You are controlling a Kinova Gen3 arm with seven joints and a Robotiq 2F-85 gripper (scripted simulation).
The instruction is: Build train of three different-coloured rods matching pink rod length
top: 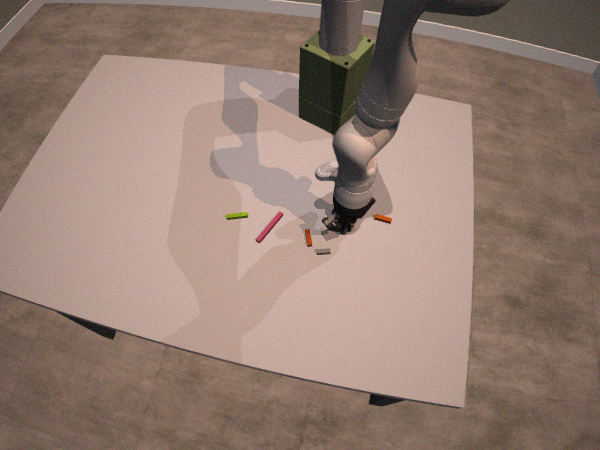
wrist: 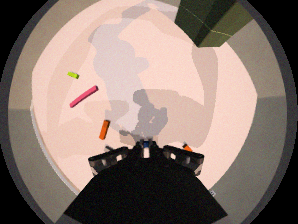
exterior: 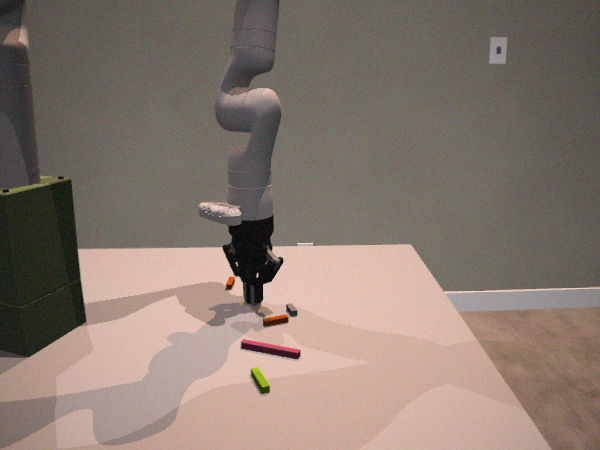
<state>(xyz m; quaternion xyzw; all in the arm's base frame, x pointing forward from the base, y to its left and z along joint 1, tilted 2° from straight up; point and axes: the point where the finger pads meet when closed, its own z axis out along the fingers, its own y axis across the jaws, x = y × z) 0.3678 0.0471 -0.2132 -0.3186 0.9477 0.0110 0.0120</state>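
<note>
Table (top: 125, 200): pale pinkish top, large soft shadows across it; dark legs show under its near edge.
Floor (top: 525, 250): mottled brown, on every side of the table.
Wall (exterior: 400, 150): plain grey-green, behind the table.
Baseboard (exterior: 520, 299): pale, along the wall's foot, right of the table.
Wall plate (exterior: 498, 50): white, high on the wall, above the baseboard.
Light: from above, soft.
</note>
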